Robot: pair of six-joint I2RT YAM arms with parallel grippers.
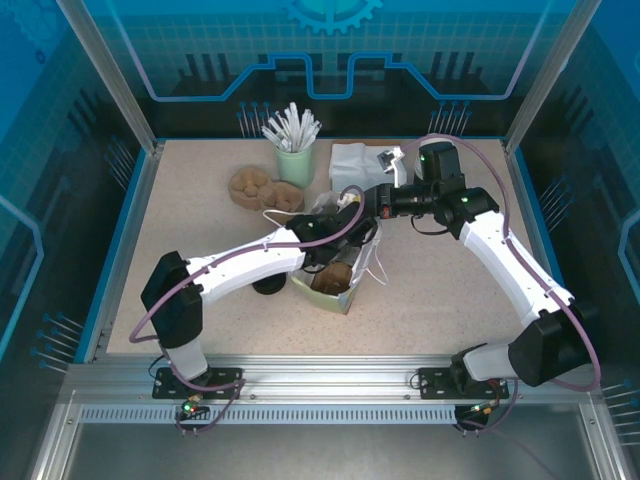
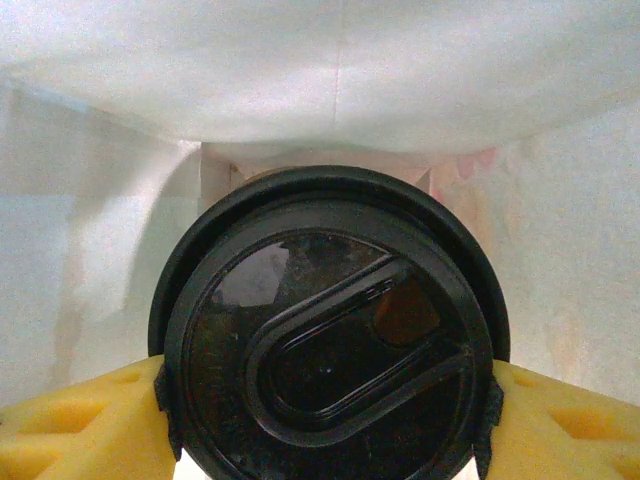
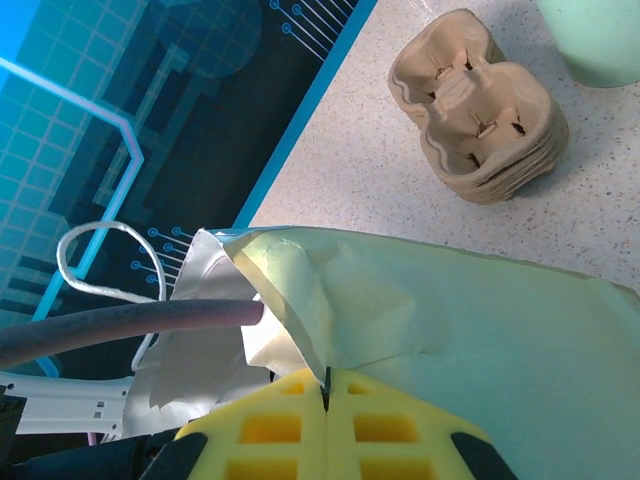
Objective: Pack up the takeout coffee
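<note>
Currently held: left pincer [image 2: 320,425] is closed on the takeout coffee [image 2: 330,330]. The yellow pads [image 2: 80,425] press in from either side just under the black lid, and the cup's width sets the jaws fairly wide.
Cup location: inside the paper bag [image 3: 450,310], lid facing the wrist camera, pale bag walls on every side.
Right pincer [image 3: 327,405]: fully closed, pinching the edge of the bag's mouth.
Step in hand: probably seating the cup on the bag's floor.
Doing it well: hold the cup level and ease it down until the base bears weight. Only then spread the pads, and draw the arm out straight through the mouth. The right grip should hold the rim taut so the paper does not snag the wrist.
Hidden: cup body and base sit below the lid, so contact with the bag floor cannot be told. In the top view the left arm covers the bag's mouth, and the bag's tilt is unclear.
Nearby: pulp cup carriers [image 3: 475,100] sit on the counter [image 1: 440,290], apart from the bag.
</note>
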